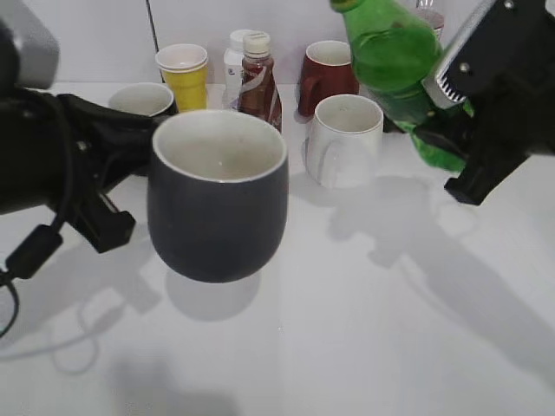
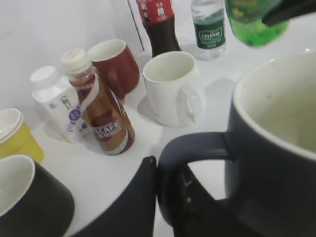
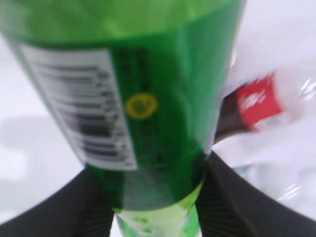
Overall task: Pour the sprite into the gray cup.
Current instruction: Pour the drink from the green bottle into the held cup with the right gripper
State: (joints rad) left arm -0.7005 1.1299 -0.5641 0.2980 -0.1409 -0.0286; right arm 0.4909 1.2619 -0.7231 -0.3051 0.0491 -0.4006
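Cup and sprite both held off the table

The left gripper (image 2: 163, 197) clamps the gray cup (image 1: 217, 204) by its handle, upright above the table's (image 1: 364, 329) left half. The right gripper (image 3: 153, 197) squeezes the sprite (image 1: 395, 65) by its lower body, tilted neck-left above the white mug (image 1: 345, 139) near the back edge.

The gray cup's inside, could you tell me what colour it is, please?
Off-white, against the dark slate outside of the gray cup; clearest in the exterior view.

White mug (image 1: 345, 139), brown bottle (image 1: 259, 80) crowd rear; front table (image 1: 364, 347) open.
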